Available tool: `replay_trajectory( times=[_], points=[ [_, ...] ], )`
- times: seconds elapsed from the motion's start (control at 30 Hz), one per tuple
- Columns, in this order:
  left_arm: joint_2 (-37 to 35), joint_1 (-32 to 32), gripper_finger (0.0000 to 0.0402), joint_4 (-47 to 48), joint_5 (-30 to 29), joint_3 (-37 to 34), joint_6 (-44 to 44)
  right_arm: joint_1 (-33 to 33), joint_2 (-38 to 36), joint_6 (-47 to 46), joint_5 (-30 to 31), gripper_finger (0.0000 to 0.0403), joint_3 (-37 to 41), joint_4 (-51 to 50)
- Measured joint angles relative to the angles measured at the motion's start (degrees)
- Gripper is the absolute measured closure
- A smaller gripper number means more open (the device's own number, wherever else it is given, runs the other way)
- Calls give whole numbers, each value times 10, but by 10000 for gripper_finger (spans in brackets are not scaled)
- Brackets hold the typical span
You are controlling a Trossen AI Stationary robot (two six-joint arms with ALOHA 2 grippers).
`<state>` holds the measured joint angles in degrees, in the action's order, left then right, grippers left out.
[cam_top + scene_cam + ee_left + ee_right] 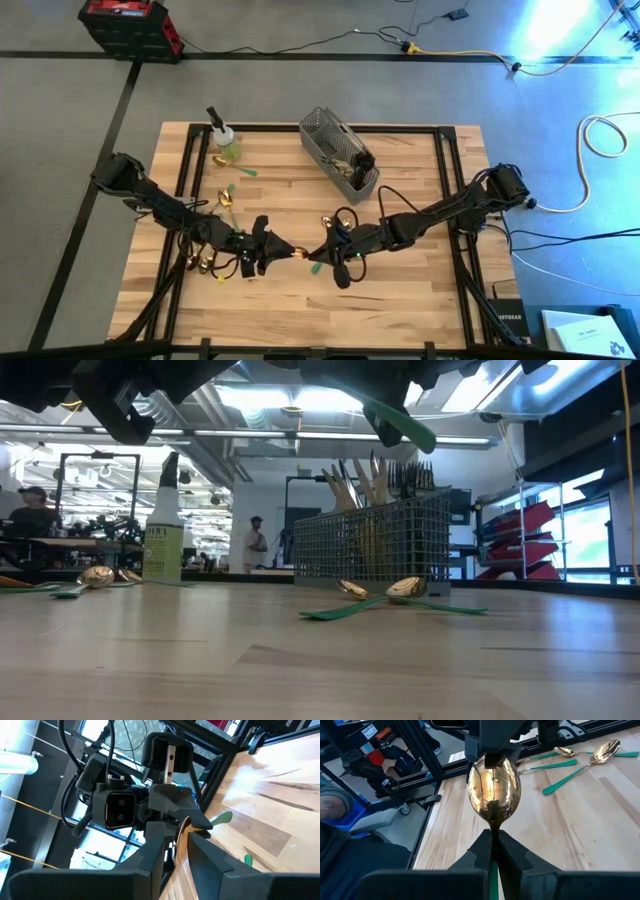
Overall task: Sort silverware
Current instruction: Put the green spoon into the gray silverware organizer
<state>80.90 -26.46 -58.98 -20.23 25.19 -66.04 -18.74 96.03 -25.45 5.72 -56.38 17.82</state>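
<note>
One spoon with a gold bowl [495, 785] and a green handle [400, 422] is held in the air between both grippers over the table's middle [300, 252]. My right gripper [492, 851] is shut on it from the table's right. My left gripper [180, 851] meets it from the left, part open around the bowl. More gold spoons with green handles [585, 755] lie flat on the wood, also the spoons [385, 593] in the low view and the spoons [225, 197] in the high view. The grey mesh caddy [340, 155] stands with cutlery upright in it. My left gripper has the spoon's bowl at its tip end [493, 759] between its two part-open fingers [160, 851]; the bowl stands edge-on between them [181, 836]. It comes level from the table's left. The spoon is lifted clear. My right gripper pinches the spoon at its neck [492, 832], where the gold stem meets the green handle, between the two fingers. It comes about level from the table's right, fingers along the spoon. The green handle [220, 817] sticks out beyond the grip, and the spoon is clear of the table.
A spray bottle with green liquid [222, 140] stands near the far left, beside the caddy [370, 545]. More spoons [205, 263] lie under the left arm. Bare wood [400, 300] stretches along the near right. People [255, 545] stand in the room behind.
</note>
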Motion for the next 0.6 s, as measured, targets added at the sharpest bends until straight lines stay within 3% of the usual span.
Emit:
replay_trajectory(
  times=[0.4,0.6],
  points=[
    [0,7,333,1,0,0,0,0,0,2,-9,403,0,0],
    [0,7,379,2,-13,0,0,0,0,2,-9,403,0,0]
  ],
)
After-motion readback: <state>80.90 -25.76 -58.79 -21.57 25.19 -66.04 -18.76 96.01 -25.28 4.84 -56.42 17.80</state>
